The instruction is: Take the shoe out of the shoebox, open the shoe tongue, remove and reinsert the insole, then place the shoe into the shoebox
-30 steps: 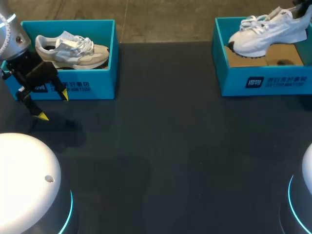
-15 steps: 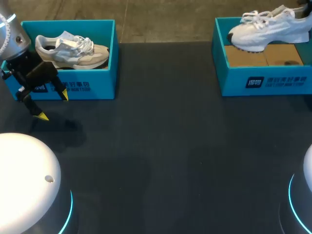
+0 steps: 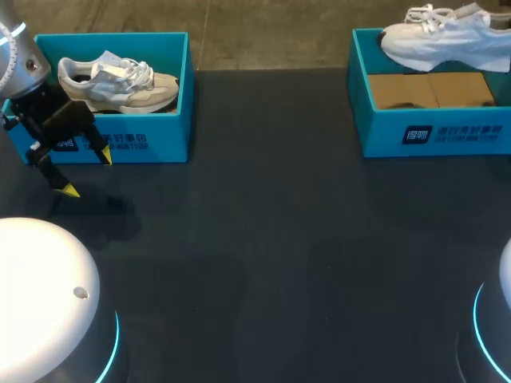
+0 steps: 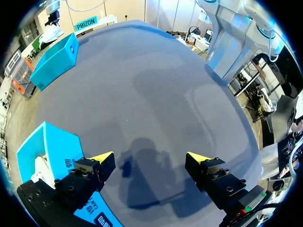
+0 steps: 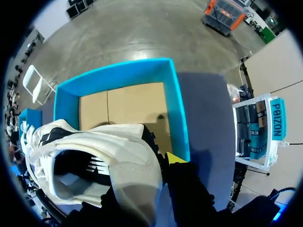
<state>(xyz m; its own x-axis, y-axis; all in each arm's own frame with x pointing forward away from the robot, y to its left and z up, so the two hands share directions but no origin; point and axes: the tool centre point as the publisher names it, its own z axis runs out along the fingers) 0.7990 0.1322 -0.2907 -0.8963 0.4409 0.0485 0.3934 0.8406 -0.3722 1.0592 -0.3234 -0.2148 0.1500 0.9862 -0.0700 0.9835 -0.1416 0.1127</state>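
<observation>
A white shoe (image 3: 447, 36) hangs above the right teal shoebox (image 3: 431, 132), clear of its cardboard floor (image 3: 431, 89). In the right wrist view my right gripper (image 5: 152, 176) is shut on the heel collar of the white shoe (image 5: 94, 156). One yellow tip shows outside the heel; the other finger is hidden by the shoe. The right shoebox (image 5: 176, 109) lies below and ahead. My left gripper (image 3: 86, 172) stands open over the table in front of the left teal shoebox (image 3: 160, 136). That box holds a beige and grey shoe (image 3: 120, 80). The left gripper (image 4: 150, 158) has nothing between its fingers.
Dark table surface (image 3: 279, 239) stretches between the two boxes. In the left wrist view the left shoebox (image 4: 49, 146) sits just beside the gripper and the right shoebox (image 4: 54, 59) lies far across the table.
My right gripper has drawn the white shoe toward the far right. The left arm has stayed still.
</observation>
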